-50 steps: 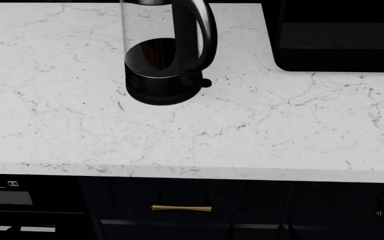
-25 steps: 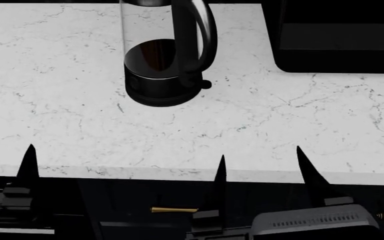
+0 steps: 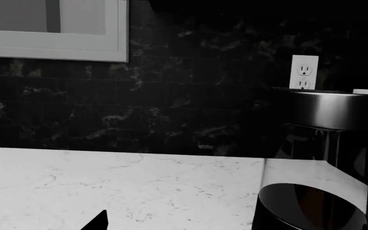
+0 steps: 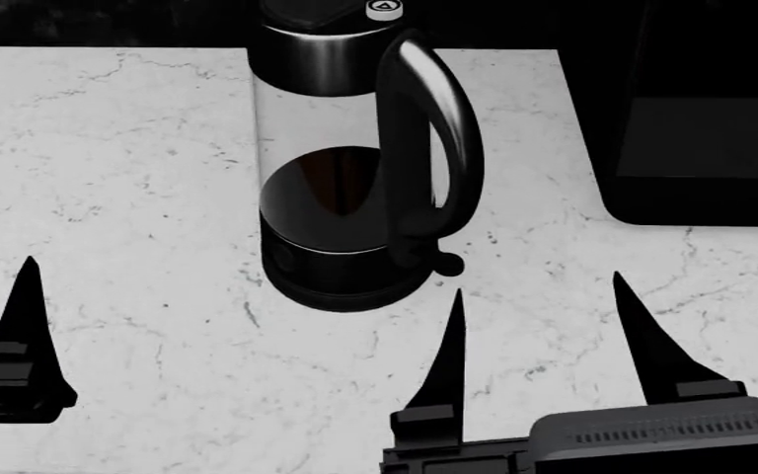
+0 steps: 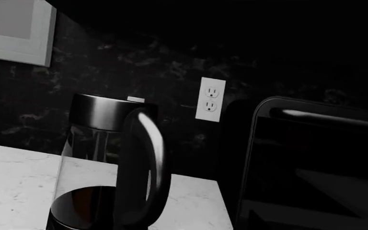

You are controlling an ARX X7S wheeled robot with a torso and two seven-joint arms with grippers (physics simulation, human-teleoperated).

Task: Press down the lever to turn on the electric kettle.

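The electric kettle (image 4: 340,197) stands on the white marble counter, with a clear glass body, a black base and a curved black handle (image 4: 434,138). The lever (image 4: 448,265) is a small black tab at the handle's foot. My right gripper (image 4: 544,331) is open and empty over the counter. Its left finger (image 4: 450,365) points at the lever, with its tip just short of it. My left gripper (image 3: 184,225) is open and empty, to the left of the kettle. Only one finger (image 4: 21,326) shows in the head view. The kettle also shows in the right wrist view (image 5: 101,167).
A black boxy oven (image 4: 709,109) stands at the back right, close to the kettle's handle; it also shows in the right wrist view (image 5: 312,167). A white wall outlet (image 5: 210,99) is on the dark backsplash behind. The counter's bare marble (image 4: 129,197) lies left of the kettle.
Both grippers have come up and forward over the counter, the right one closer to the kettle's base. The kettle now sits lower and larger in the head view.
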